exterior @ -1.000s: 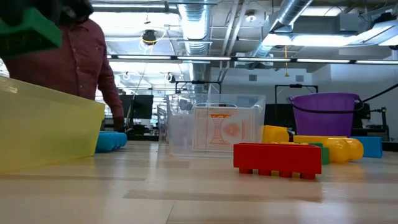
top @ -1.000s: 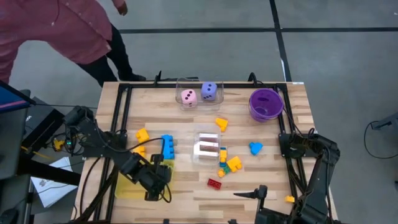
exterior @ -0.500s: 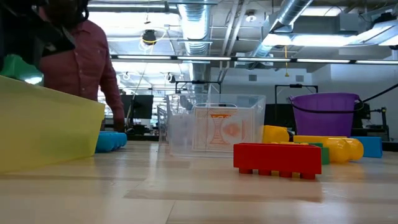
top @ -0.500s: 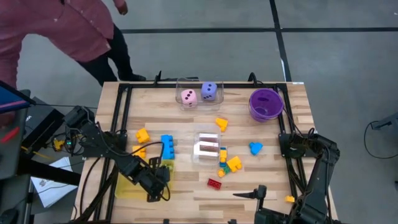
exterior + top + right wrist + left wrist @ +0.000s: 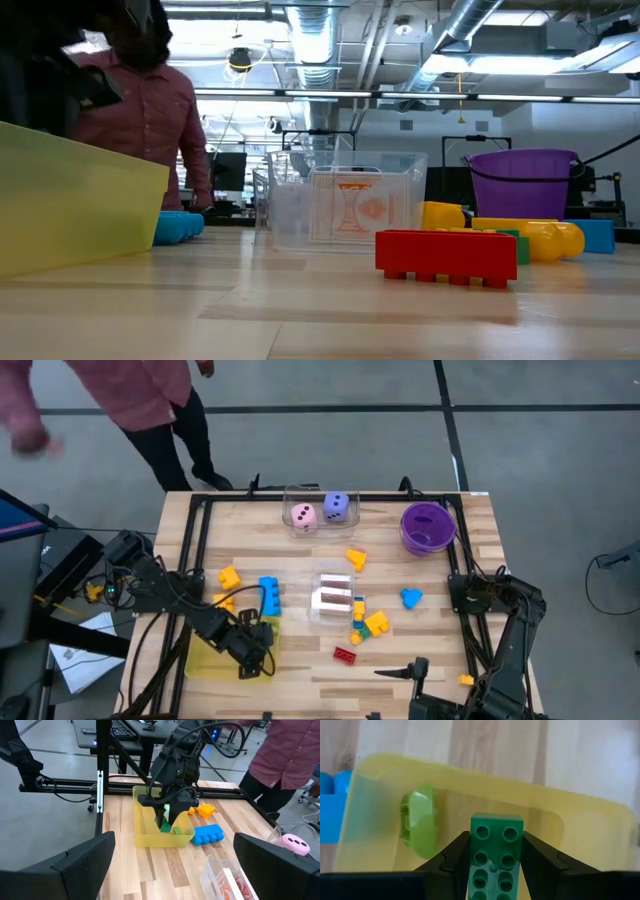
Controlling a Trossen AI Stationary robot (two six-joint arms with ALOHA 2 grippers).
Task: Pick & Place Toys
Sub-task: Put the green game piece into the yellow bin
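Note:
My left gripper (image 5: 252, 657) is shut on a green studded brick (image 5: 496, 851) and reaches down into the yellow translucent tray (image 5: 200, 663) at the table's near left; it also shows in the right wrist view (image 5: 165, 817). A light green rounded piece (image 5: 418, 828) lies on the tray's floor. On the table lie a blue brick (image 5: 269, 597), orange pieces (image 5: 229, 577), a red brick (image 5: 345, 654), a blue shape (image 5: 410, 598) and a cluster of small bricks (image 5: 366, 624). My right gripper (image 5: 400, 673) is open and empty near the near edge. My left gripper pinches the green brick's two long sides (image 5: 476, 851) between its two fingers, which lie along the brick. The fingers point down into the tray from above. The brick hangs below the fingers inside the tray; whether it touches the tray's floor I cannot tell.
A clear box with cards (image 5: 334, 597) stands mid-table. A clear box holding a pink die (image 5: 303, 515) and a purple die (image 5: 337, 507) stands at the far edge, beside a purple bowl (image 5: 427, 527). A person in a red shirt (image 5: 130, 390) stands beyond the far left corner.
My left gripper has gone down into the yellow tray with the green brick, which has dropped from above the tray's rim to behind its wall. The person beyond the table has shifted.

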